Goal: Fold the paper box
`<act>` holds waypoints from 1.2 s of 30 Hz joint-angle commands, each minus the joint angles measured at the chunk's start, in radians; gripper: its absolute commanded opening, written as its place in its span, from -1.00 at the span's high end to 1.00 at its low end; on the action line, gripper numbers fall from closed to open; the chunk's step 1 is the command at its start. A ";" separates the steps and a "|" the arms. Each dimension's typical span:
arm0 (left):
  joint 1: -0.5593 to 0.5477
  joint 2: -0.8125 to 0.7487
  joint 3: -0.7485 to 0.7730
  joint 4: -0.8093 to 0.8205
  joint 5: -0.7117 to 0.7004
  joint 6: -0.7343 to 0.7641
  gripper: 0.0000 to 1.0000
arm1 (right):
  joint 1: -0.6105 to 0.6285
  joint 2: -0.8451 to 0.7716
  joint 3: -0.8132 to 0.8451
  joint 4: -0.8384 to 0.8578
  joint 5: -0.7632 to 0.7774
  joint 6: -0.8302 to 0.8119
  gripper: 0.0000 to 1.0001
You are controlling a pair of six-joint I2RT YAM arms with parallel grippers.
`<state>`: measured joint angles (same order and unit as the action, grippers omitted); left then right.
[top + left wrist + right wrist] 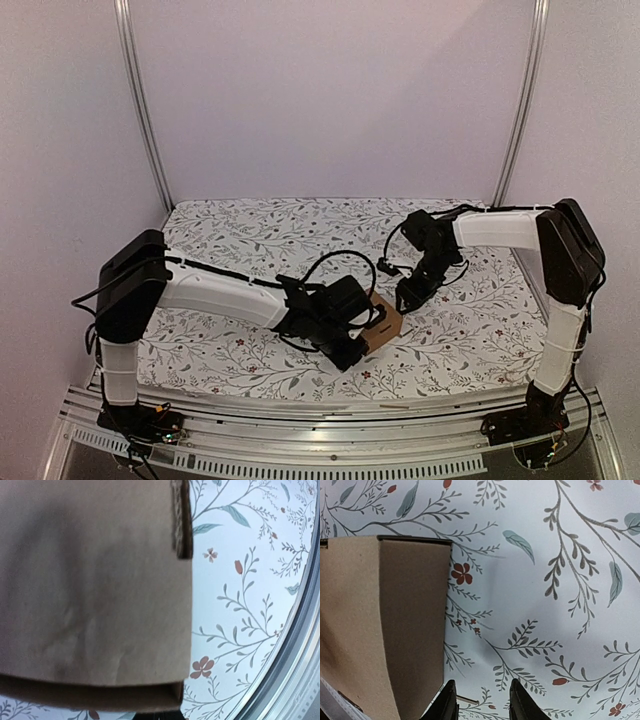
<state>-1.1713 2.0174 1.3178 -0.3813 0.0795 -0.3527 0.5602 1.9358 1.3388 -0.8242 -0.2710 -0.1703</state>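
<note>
On the floral cloth [230,350], front-centre, sits the paper box [385,325] - assembled, roughly cube-like, no clear long axis, turned cornerwise to the table edge. Left gripper [360,322] is closed tight right against its left side; actual pinch hidden. Right gripper [483,684] hovers just beside the box's far-right corner - narrow gap, nothing btwn fingers.

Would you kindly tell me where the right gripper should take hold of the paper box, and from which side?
On the paper box, probably the free rim of the wall facing the right gripper, approached from the right, jaws straddling it. The left gripper occupies the other side; the carton looks wider than the open jaws.
</note>
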 commanded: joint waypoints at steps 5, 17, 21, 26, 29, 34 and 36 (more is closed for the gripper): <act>0.002 0.160 0.260 -0.010 0.015 0.068 1.00 | 0.102 0.005 -0.044 -0.021 -0.117 -0.037 0.34; -0.021 -0.034 0.038 -0.110 0.104 0.120 1.00 | 0.010 -0.009 0.005 -0.030 -0.054 -0.051 0.31; -0.012 -0.131 -0.093 -0.203 0.031 0.117 1.00 | 0.010 0.005 0.069 -0.038 -0.021 -0.073 0.30; 0.090 -0.173 -0.167 -0.194 0.010 0.091 1.00 | 0.009 0.079 0.165 -0.043 0.015 -0.087 0.28; 0.122 -0.147 -0.135 -0.174 -0.001 0.119 1.00 | 0.010 0.121 0.207 -0.044 0.038 -0.099 0.28; 0.157 -0.052 -0.011 -0.159 -0.009 0.170 1.00 | 0.019 0.158 0.235 -0.044 0.011 -0.109 0.28; 0.163 -0.001 0.062 -0.152 0.002 0.193 1.00 | 0.043 0.163 0.229 -0.047 -0.020 -0.125 0.28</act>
<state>-1.0191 1.9369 1.2724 -0.5591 0.0799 -0.2203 0.5777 2.0739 1.5513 -0.8562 -0.2581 -0.2649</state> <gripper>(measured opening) 0.006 0.359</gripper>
